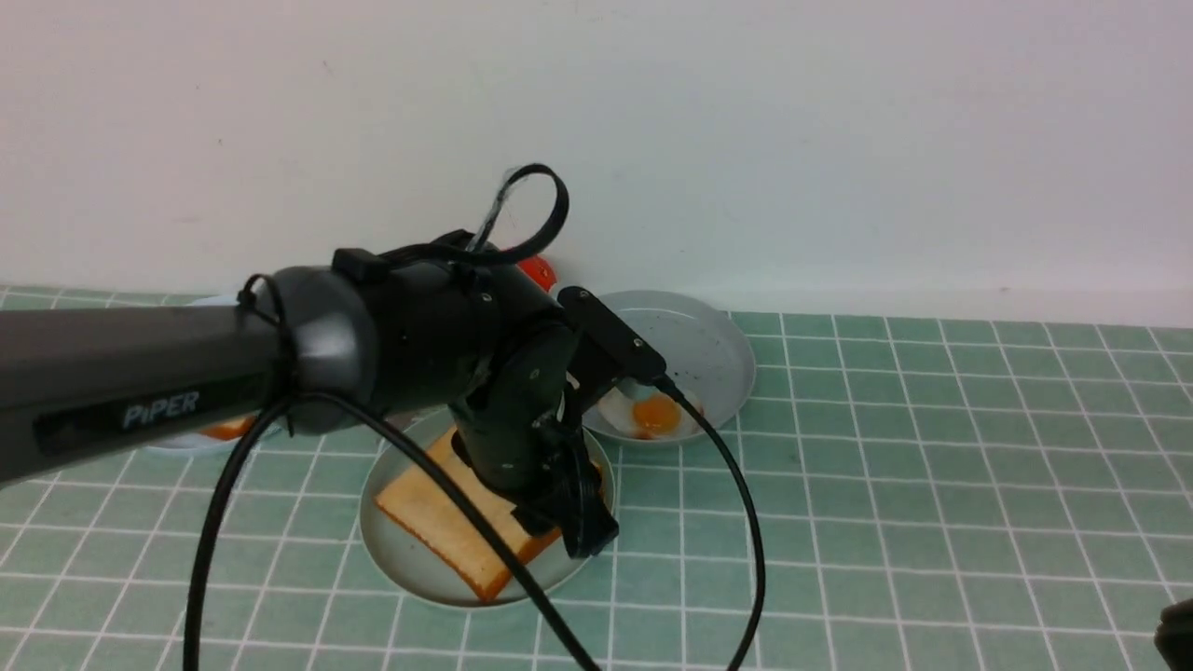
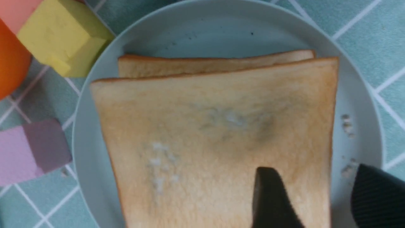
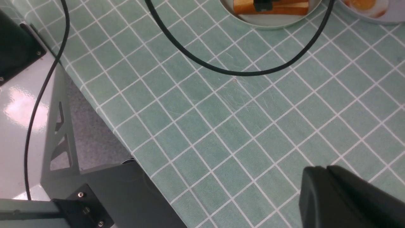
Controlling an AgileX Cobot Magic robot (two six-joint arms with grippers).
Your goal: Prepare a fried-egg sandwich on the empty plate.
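Observation:
Two golden toast slices [image 2: 215, 136] lie stacked, the lower one peeking out behind, on the pale green plate [image 2: 221, 31]. In the front view that plate [image 1: 410, 559] sits under my left arm, with the toast [image 1: 438, 517] on it. My left gripper [image 2: 313, 171] is open just above the stack: one finger hangs over the top slice's edge, the other over the plate's rim. The fried egg [image 1: 657, 415] lies on a blue-grey plate [image 1: 718, 345] behind and to the right. My right gripper [image 3: 326, 169] is shut and empty, high over the tiles at the front right [image 1: 1176, 638].
A yellow block [image 2: 63, 34], a pink-purple block [image 2: 31, 152] and an orange fruit [image 2: 9, 63] lie beside the green plate. Another plate [image 1: 186, 443] sits half hidden under my left arm. A black cable [image 3: 240, 73] hangs over the tiles. The table's front edge [image 3: 104, 117] borders the robot's base.

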